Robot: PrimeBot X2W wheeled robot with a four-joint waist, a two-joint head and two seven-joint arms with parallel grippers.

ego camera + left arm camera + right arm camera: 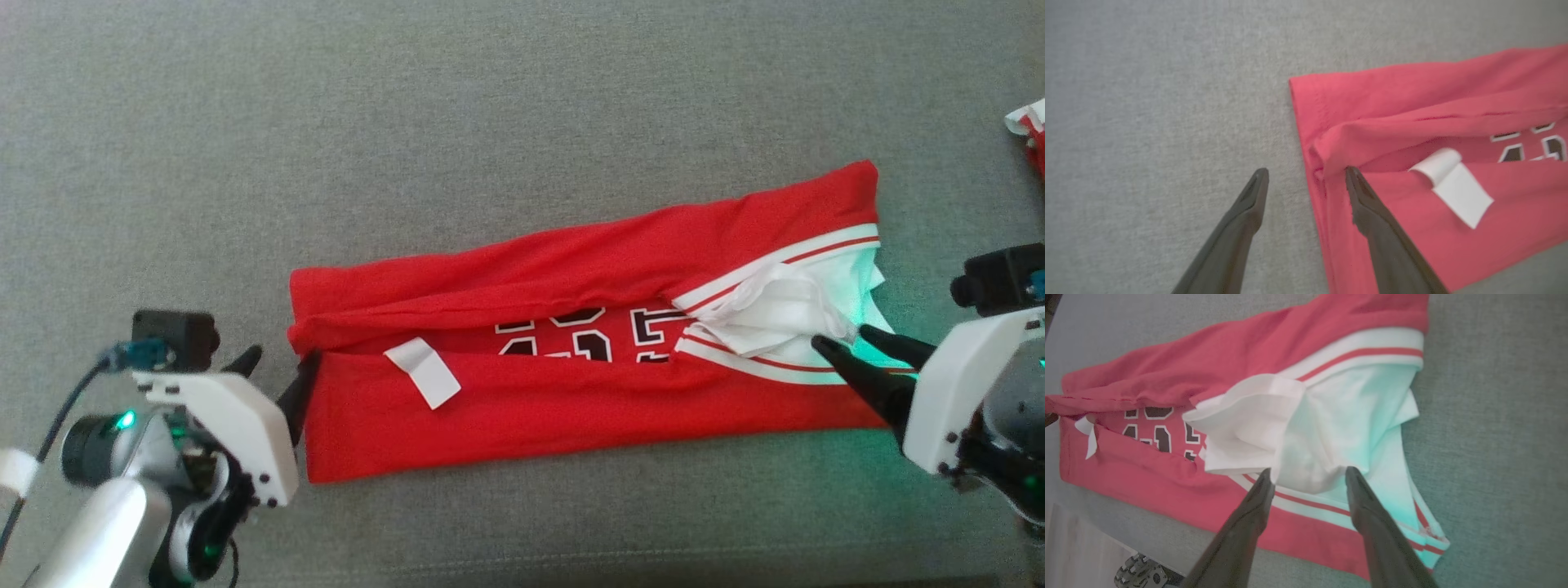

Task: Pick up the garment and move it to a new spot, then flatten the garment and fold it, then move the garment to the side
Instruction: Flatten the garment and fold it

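A red sports jersey with white-and-red striped trim and black numerals [531, 408] lies in the middle of the grey woven surface [490, 122]. It is folded into a long band running left to right, with its right end a little farther away than its left. Its far and near flaps meet along the centre, leaving the numerals partly showing between them. A small white label [422, 371] curls on the near flap, towards the left end.

The left gripper [283, 355] is at the jersey's left edge with its claw released. One finger rests on the grey surface and the other touches the red hem [1327, 171]. The right gripper [841, 335] is at the right end, also released, with its fingers spread over the bunched white lining [1306, 428]. A red-and-white cloth item [1030, 131] sits at the far right edge.
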